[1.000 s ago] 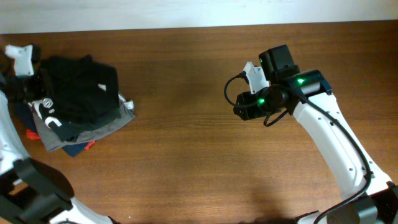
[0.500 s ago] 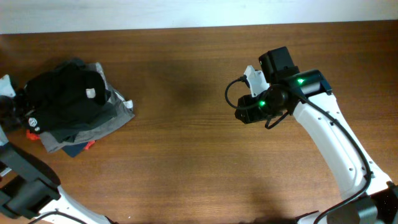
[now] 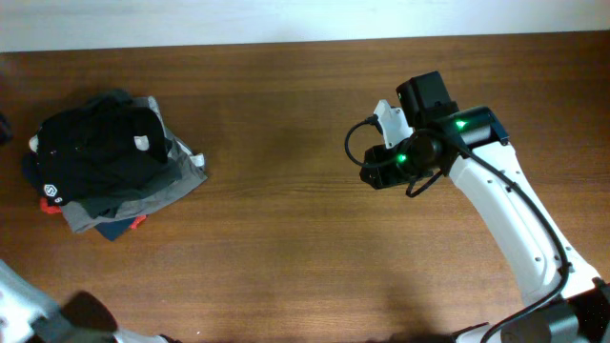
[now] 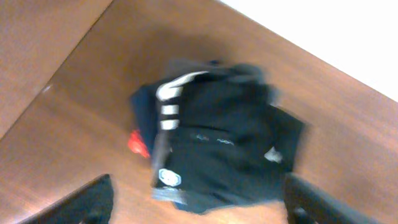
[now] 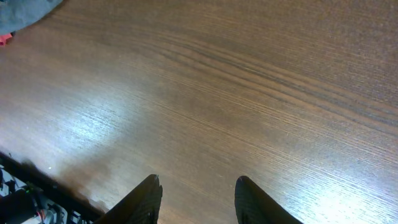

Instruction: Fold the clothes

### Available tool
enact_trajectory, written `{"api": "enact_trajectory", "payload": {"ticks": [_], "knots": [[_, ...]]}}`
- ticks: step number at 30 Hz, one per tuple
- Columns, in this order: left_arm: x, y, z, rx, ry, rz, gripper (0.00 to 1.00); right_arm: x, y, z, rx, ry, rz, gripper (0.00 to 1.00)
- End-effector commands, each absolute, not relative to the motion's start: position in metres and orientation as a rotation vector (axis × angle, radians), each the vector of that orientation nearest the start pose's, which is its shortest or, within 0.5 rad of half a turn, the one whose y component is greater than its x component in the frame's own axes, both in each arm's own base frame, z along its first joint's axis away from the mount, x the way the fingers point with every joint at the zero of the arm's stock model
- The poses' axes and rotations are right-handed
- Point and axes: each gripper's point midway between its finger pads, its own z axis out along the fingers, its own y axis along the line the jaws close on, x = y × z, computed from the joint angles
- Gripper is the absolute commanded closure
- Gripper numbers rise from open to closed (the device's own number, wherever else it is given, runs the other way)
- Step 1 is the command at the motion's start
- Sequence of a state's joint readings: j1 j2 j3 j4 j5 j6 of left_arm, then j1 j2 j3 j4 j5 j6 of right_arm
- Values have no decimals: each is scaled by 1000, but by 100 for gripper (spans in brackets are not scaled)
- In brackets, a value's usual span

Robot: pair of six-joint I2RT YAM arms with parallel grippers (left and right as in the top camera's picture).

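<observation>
Overhead: the black T-shirt point(image 3: 95, 157) lay crumpled on top of a pile of garments point(image 3: 179, 178) at the left edge of the table point(image 3: 286, 248); the right arm point(image 3: 496, 210) stood at the right of the frame, well apart. Left wrist (blurred): the left gripper point(image 4: 198, 183), fingers spread wide, hung above the T-shirt at frame centre. Right wrist: the right gripper point(image 5: 198, 186), fingers spread, hung over bare wood.

You see a brown wood-grain table point(image 3: 276, 248) with soft glare patches, bordered at its far edge by a white strip point(image 3: 238, 19).
</observation>
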State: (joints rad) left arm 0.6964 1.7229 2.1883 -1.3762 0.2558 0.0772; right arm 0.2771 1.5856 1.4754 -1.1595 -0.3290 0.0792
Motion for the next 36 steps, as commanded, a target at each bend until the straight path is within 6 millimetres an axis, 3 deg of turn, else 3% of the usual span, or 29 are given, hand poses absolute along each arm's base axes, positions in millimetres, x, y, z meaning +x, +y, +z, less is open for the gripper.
{"api": "enact_trajectory", "payload": {"ticks": [1,5,7,8,9,11,12,13,14,16,20,24,36], "knots": [[342,162,361,-420,2390,-72,45,320,145,195,-347,2793,529,57],[341,94,383,-6,2380,-58,46,324,146,223,-387,2686,523,54],[329,55,396,261,2344,-19,39,326,144,247,-390,2600,502,50],[317,28,403,433,2314,24,37,327,140,271,-386,2513,479,45],[310,15,409,496,2295,60,37,326,139,285,-386,2464,474,43],[300,-4,420,554,2251,119,26,319,136,318,-384,2351,467,40],[296,-12,425,541,2236,125,1,315,134,330,-383,2308,464,38],[293,-17,428,497,2234,122,1,308,131,343,-383,2262,463,35],[288,-23,429,421,2248,102,1,297,128,359,-381,2209,461,27],[281,-31,423,349,2294,49,1,285,124,372,-379,2163,457,1],[270,-36,402,337,2408,11,1,267,115,392,-366,2091,436,1],[271,-38,395,346,2442,-2,1,259,113,401,-366,2059,437,1],[272,-38,391,348,2460,-2,1,266,115,393,-366,2087,436,1]]}}
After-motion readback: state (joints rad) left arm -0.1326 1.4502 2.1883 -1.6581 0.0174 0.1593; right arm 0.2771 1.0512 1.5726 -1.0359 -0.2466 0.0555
